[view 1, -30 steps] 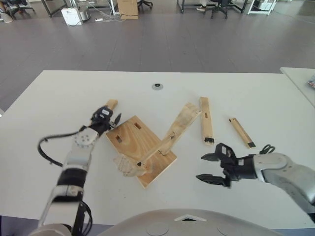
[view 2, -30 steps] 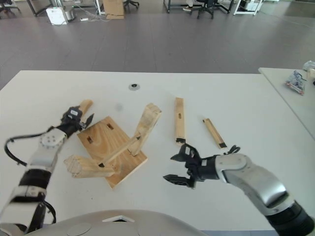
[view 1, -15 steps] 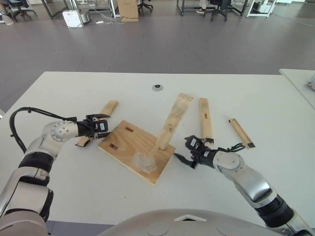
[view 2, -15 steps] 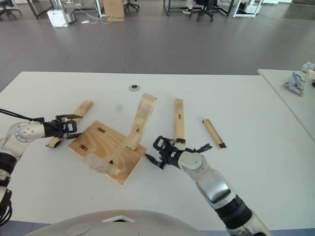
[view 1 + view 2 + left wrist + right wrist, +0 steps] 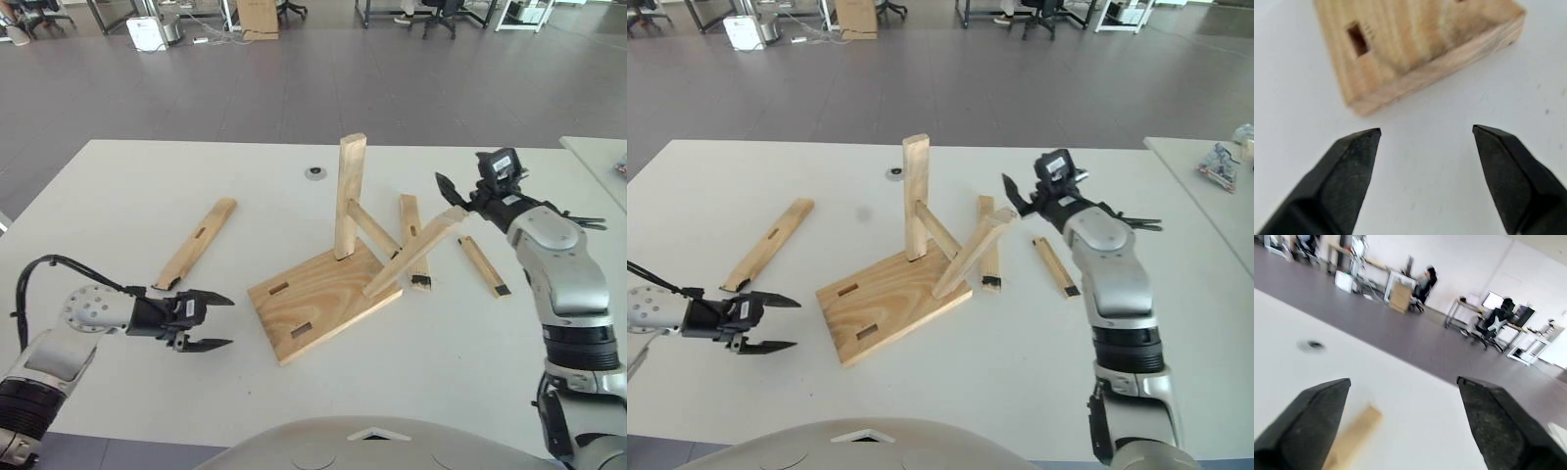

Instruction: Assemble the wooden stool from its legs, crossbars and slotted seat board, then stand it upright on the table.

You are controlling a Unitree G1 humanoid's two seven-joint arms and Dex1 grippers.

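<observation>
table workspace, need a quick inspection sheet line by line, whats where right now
Surface: white table, flat.
Job's things: seat board lies flat, two slots empty; one leg stands upright in it, joined by a crossbar to a tilted leg; loose leg lies to the left; another leg and a short crossbar lie to the right.
Clutter: small round fitting on the table.
Tools: left tool open, low beside the board; right tool open by the tilted leg's top end.
Cables: black cable loops off the left arm.
Surroundings: grey floor, cardboard box behind.
</observation>
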